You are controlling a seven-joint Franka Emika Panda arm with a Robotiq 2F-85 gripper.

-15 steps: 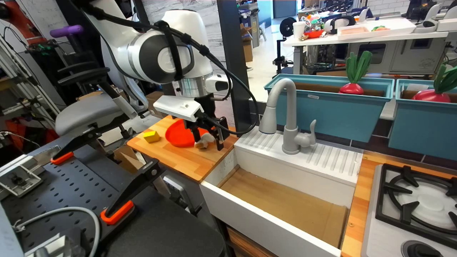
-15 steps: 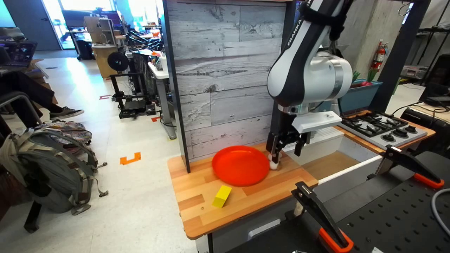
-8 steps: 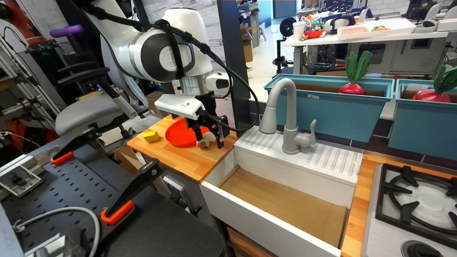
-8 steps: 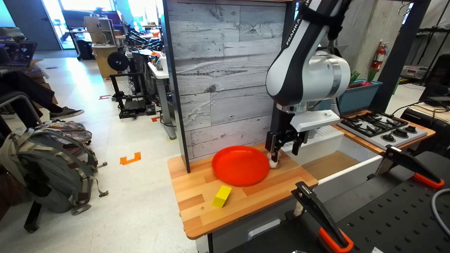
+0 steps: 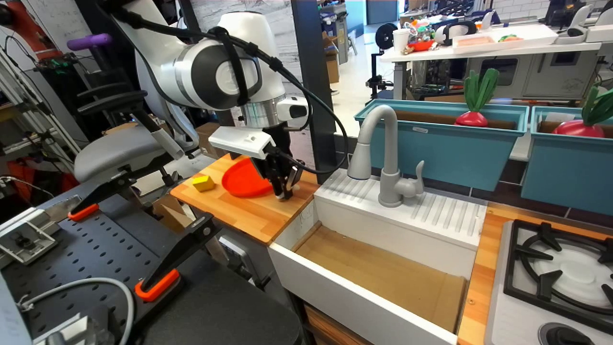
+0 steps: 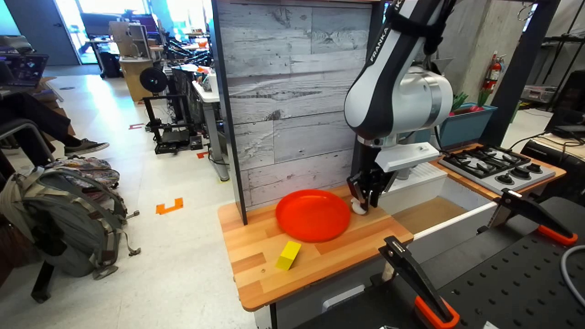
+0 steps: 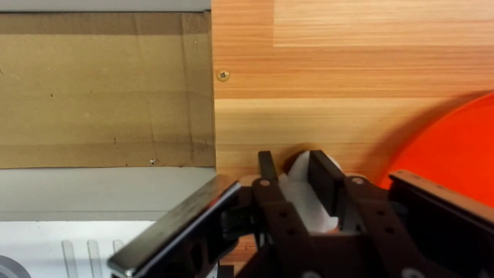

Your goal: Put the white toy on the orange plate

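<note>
Grasping stage, we judge: jaws clench the white toy near the table edge by the sink; lifting to the orange plate should follow.

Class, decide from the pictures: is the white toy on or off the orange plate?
Off. In the wrist view, a strip of board shows between the toy and the plate.
</note>
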